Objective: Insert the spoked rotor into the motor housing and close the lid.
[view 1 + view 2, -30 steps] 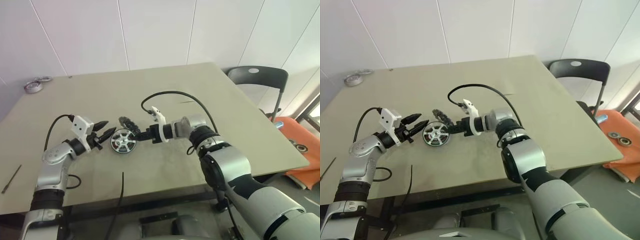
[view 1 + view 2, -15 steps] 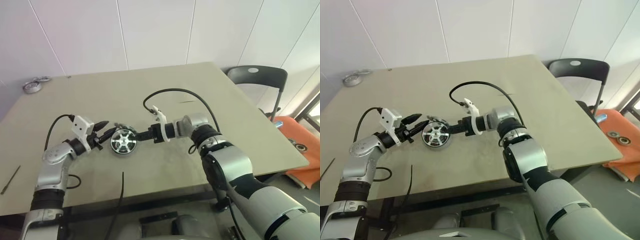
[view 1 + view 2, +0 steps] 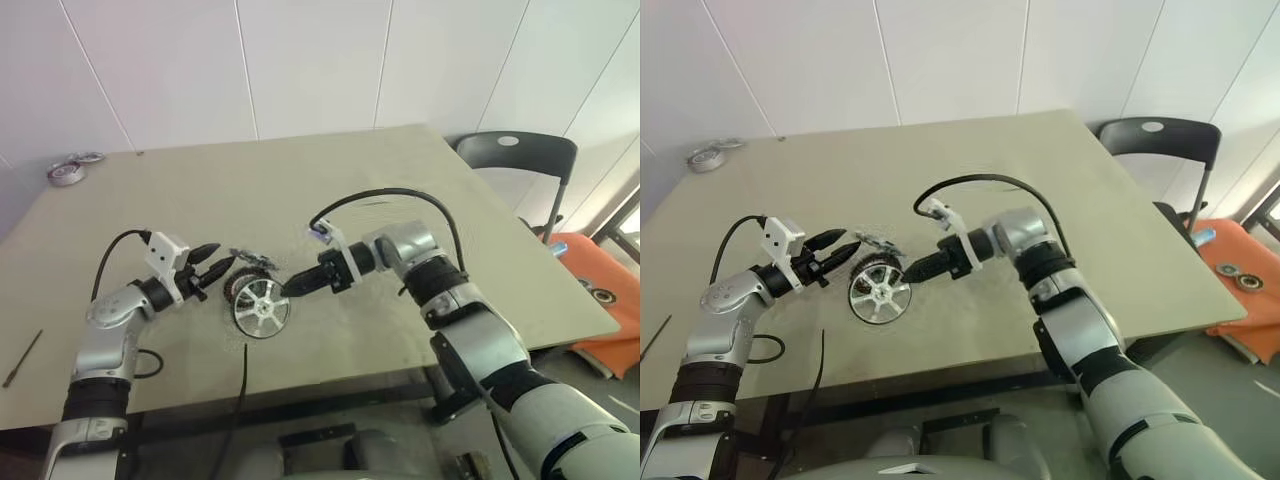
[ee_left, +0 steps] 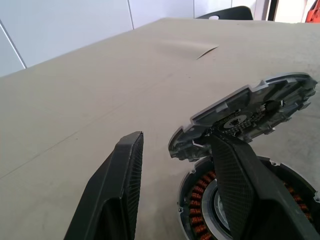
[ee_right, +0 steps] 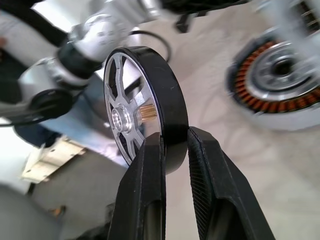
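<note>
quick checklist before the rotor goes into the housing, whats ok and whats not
1. Right gripper clamped on the spoked rotor rim: ok.
2. Lid raised off the motor housing: ok, the left gripper has one finger under it.
3. Copper windings and silver centre exposed: ok.
4. Rotor lying flat over the housing: not ok, it is tilted on edge and beside it.
5. Room under the lid for the rotor: cannot tell.
6. Table around the housing free of stray parts: ok.

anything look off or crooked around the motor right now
Yes: the right gripper pinches the spoked rotor by its dark rim, tipped on edge beside the motor housing rather than seated. The hinged lid stands propped open above the windings.
</note>
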